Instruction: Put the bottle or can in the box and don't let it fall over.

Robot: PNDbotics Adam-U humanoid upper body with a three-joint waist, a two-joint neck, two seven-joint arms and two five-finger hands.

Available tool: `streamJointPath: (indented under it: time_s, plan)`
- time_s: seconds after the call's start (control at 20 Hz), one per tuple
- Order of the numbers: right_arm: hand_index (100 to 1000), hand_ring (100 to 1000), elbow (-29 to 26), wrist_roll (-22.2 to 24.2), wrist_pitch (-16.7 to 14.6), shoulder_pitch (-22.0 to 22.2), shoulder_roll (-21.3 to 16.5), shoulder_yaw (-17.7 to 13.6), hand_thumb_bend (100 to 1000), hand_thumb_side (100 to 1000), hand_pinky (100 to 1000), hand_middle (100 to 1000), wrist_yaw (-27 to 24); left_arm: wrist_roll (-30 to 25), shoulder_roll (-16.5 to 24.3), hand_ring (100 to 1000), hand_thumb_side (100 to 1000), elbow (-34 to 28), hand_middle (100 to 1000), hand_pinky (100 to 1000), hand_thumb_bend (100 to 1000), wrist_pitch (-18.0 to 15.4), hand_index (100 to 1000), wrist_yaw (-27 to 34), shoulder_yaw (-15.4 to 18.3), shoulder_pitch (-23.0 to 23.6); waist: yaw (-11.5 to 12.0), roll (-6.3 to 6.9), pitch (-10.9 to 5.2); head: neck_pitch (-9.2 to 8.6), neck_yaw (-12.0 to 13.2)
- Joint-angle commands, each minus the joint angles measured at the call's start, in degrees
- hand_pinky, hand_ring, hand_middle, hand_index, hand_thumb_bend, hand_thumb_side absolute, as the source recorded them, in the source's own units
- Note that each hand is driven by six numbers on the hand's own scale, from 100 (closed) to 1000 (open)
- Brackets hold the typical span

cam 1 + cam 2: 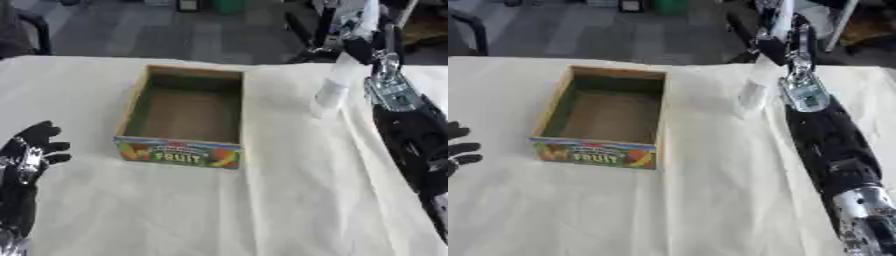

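So the robot's right hand [367, 50] is out at the far side of the white-clothed table [262, 200], with its fingers right up against the clear plastic bottle [333, 85], which is tilted. Honestly can't tell whether those fingers are curled round it or just next to it. The open cardboard box with the "FRUIT" label [179, 152] sits well off to the left of those fingers, nothing in it. The left hand [31, 150] rests near the lower left, fingers relaxed and spread, holding nothing.
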Motion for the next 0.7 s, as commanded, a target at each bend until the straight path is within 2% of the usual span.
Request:
streamJointPath:
  time_s: [0.05,0.4,0.7]
  plan:
    - [444,546,-1.9,0.56,-0.14,-1.69,-1.9,0.43,100,100,612,314,-0.32,0.22,0.74,661,686,-1.21,707,658,488,-0.13,792,0.07,0.24,-0.47,-0.03,0.0,-1.12,-0.57,0.32]
    - [437,541,-5.18,5.0,0.51,-3.37,-1.03,1.81,100,100,608,307,0.33,0.24,0.68,660,685,-1.05,706,658,487,-0.14,793,0.06,0.21,-0.23,-0.42,-0.05,-1.64,-0.54,0.31]
    - [434,538,-8.43,8.96,1.04,-6.44,1.21,3.57,100,100,608,306,-0.28,0.24,0.64,659,685,-0.91,705,658,489,-0.13,793,0.05,0.19,0.1,-0.46,0.06,-2.14,-0.46,-0.71]
